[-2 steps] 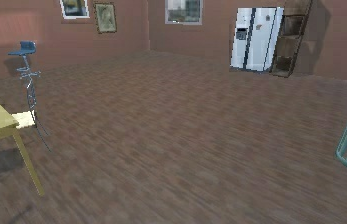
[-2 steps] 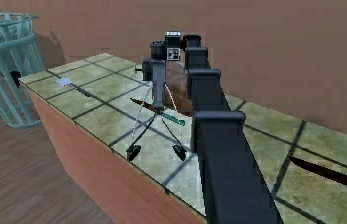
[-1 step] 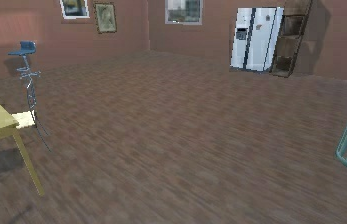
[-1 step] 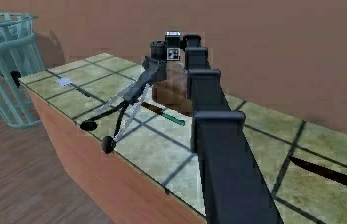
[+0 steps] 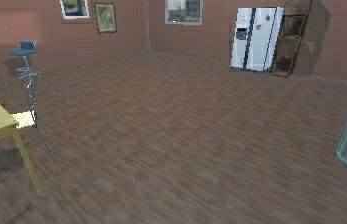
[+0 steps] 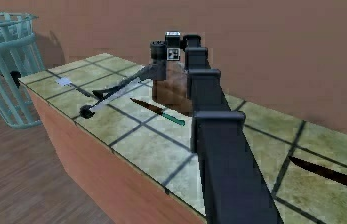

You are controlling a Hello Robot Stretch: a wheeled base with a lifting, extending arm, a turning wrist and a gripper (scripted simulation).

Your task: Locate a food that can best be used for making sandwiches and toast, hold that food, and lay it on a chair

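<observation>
Teal and see-through, a ribbed bin (image 6: 9, 70) stands on the wooden floor (image 5: 181, 140), and it serves as my marker for the rest. Just beside the bin runs the desk (image 6: 146, 148), pale greenish tiles on top with a brick-red side below.

A dark square arm (image 6: 221, 150) reaches out across the desk, with two white squares (image 6: 161, 50) at its far end. From there the pincer (image 6: 99, 100) stretches its thin fingers over the tiles toward the bin. I cannot tell whether it holds anything, nor how its fingers are set.

A brown block (image 6: 171, 88), loaf-like in shape and colour, rests on the desk right by the pincer's dark body, farther from the bin than the fingertips. It sits partly behind the arm. Whether the pincer touches it I cannot tell.

A thin dark blade (image 6: 159, 110) with a green end lies flat on the tiles near the block, on the block's near side. A second dark sliver (image 6: 321, 172) lies on the tiles well away from the bin, past the arm.

Across the floor from the bin, a white fridge (image 5: 256, 38) stands against the reddish wall with a brown shelf (image 5: 293, 40) beside it. Much farther from the bin, a blue chair (image 5: 24, 55) on metal legs stands near a yellow table (image 5: 1, 120). A picture (image 5: 105, 16) and a window (image 5: 184, 10) are on the wall.
</observation>
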